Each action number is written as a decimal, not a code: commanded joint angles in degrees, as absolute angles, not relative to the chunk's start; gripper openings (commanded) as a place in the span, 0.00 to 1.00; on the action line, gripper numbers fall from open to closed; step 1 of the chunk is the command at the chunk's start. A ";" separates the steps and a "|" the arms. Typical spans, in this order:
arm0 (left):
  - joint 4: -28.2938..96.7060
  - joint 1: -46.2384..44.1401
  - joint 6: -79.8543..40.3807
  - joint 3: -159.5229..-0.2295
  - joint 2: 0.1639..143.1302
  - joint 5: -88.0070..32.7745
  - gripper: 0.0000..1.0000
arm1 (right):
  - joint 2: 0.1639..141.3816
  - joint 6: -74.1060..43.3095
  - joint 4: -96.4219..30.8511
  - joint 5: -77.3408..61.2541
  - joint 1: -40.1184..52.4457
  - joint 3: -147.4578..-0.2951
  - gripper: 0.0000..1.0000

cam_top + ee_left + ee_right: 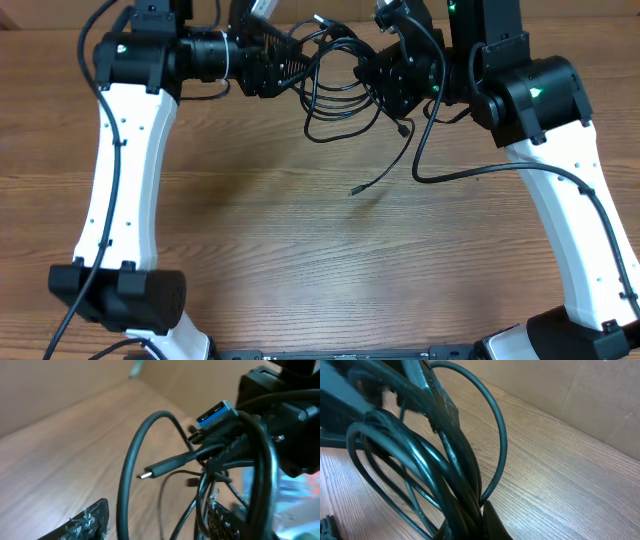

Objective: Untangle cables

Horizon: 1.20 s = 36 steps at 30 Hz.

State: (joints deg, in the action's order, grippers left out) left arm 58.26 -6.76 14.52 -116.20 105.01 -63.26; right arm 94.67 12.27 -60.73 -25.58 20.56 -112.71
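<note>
Overhead, left claw (285, 68): near the middle of the far edge of the table (300, 260), pointing to the right, with its tip among the cables (335, 85).
Overhead, cables: one black tangle hangs between the two claws, near the far edge of the table (the loops go in several directions).
Overhead, loose end (356, 189): one cord drops from the tangle toward the middle of the table and ends in a small plug; I cannot tell if it touches the table.
Overhead, right claw (375, 75): just right of the tangle, pointing to the left, with cables at its tip.
Left wrist, left claw state: partly open; one finger (92, 521) is low at the left, the other is well apart from it, and cords cross the gap without being pinched.
Left wrist, plugs: a silver-tipped plug (150, 472) points to the left inside a big loop; a blue plug (216, 412) is above it, to the right.
Right wrist, right claw state: closed on the cables (the bundle (435, 470) narrows and goes in between the fingers (492, 525) at the bottom edge).
Right wrist, arc (499, 430): one cord curves wide to the right of the bundle, above the table.
</note>
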 commanded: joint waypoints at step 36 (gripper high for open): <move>67.48 0.43 10.92 -117.25 96.42 -48.18 0.18 | 96.03 9.04 -63.07 -23.00 6.70 -111.37 0.04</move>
State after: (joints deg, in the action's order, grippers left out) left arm 69.21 6.15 6.04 -116.73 95.81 -47.29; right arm 96.40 9.19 -63.29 -21.04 3.05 -111.04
